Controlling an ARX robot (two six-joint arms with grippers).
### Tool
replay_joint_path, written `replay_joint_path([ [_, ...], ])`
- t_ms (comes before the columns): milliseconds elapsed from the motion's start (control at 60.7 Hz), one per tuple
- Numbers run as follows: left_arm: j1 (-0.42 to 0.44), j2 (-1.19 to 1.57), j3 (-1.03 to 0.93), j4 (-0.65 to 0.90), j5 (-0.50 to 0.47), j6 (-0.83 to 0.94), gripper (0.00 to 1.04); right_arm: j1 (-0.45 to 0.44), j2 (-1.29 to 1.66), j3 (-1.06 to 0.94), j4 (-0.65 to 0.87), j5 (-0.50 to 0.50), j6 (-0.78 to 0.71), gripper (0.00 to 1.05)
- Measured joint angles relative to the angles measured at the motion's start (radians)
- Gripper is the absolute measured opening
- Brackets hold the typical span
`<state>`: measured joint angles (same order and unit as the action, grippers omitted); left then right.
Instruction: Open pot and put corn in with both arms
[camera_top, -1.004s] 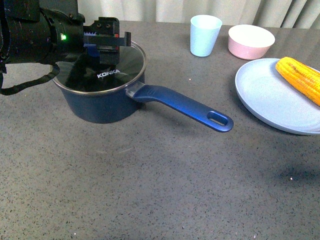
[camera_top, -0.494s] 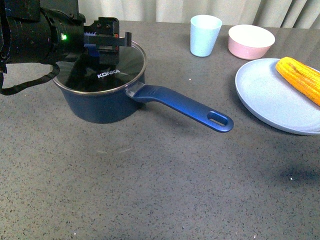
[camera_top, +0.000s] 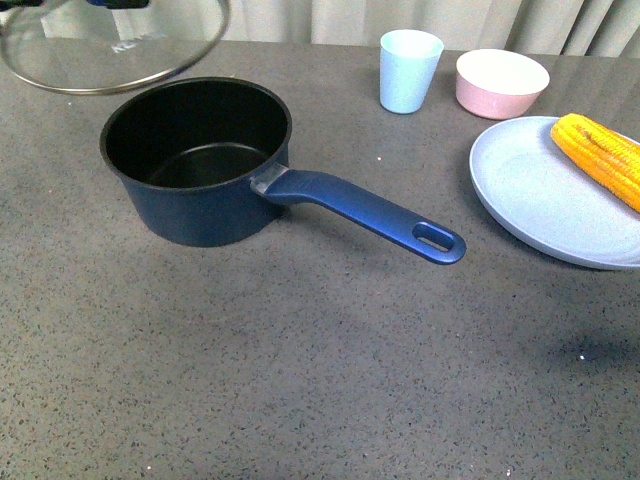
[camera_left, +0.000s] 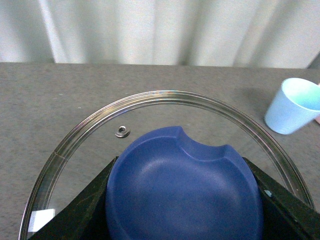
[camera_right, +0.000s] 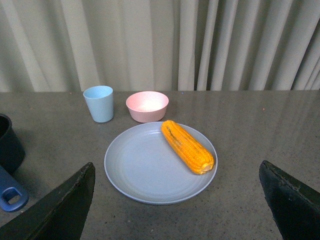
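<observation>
Lid off, way clear: the left gripper (camera_left: 182, 200), clamped on the blue knob (camera_left: 185, 185) of the glass lid (camera_left: 90, 142), holds it aloft beside the open pot (camera_top: 195, 165). The corn (camera_right: 187, 146) (on its grey plate (camera_right: 135, 170), well apart from the pot) lies before the right gripper (camera_right: 177, 210), whose jaws are wide and empty.
</observation>
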<state>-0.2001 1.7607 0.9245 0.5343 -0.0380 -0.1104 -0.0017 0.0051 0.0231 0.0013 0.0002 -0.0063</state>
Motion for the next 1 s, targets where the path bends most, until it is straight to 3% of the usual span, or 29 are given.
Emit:
replay_joint_path([
  [313,0.211,0.029,-0.080,0.073,0.019,0.013,0.60,0.000,0.000,0.000,0.000,0.000,0.000,0.96],
  [543,0.312,0.106,-0.112,0.123,0.018,0.021,0.60,0.000,0.000,0.000,0.000,0.000,0.000,0.96],
  [1004,0.343,0.253,-0.161,0.295,0.011,0.011,0.60,0.000,0.000,0.000,0.000,0.000,0.000,0.96],
])
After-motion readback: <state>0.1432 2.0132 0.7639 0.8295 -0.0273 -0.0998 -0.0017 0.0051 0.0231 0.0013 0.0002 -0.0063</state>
